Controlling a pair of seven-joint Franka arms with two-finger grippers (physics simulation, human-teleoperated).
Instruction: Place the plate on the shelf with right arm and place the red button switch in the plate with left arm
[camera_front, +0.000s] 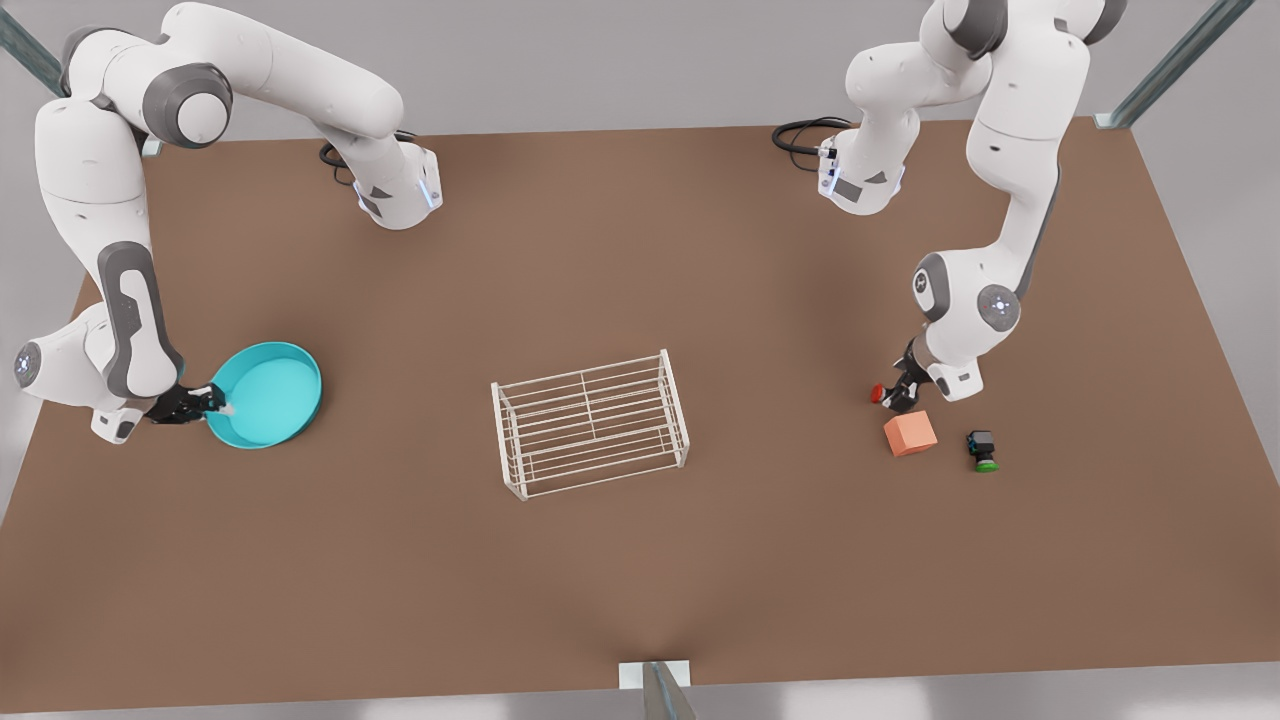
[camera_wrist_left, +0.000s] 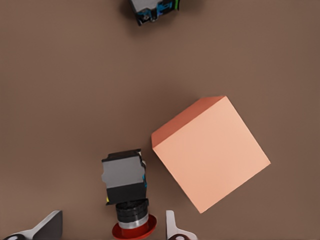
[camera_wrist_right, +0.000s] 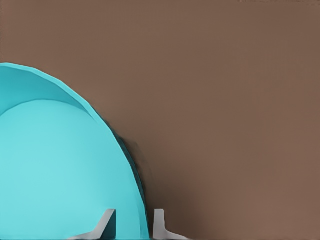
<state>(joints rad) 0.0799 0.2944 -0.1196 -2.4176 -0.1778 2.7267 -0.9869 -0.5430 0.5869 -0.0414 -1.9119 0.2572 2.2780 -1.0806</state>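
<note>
The red button switch (camera_wrist_left: 129, 200) lies on its side on the brown table (camera_front: 640, 580), its long axis running from the black body to the red cap, with the cap pointing toward the left gripper (camera_wrist_left: 114, 227). The cap sits between the gripper's two fingertips (camera_wrist_left: 47, 225), which stand apart on either side of it without visible contact; the jaws are open. Just beside the switch body lies the orange-pink cube (camera_wrist_left: 212, 152), and farther beyond the jaws a green-capped switch (camera_front: 982, 450).

The plate (camera_wrist_right: 55, 170) rests flat on the table at the front view's left. Its raised rim passes between the fingertips (camera_wrist_right: 106, 225) of the right gripper (camera_front: 215, 400), one finger inside the dish and one outside, close about the wall; whether they press it cannot be told.

The shelf (camera_front: 590, 420) stands upright mid-table, well apart from both grippers, its grid top bare.
</note>
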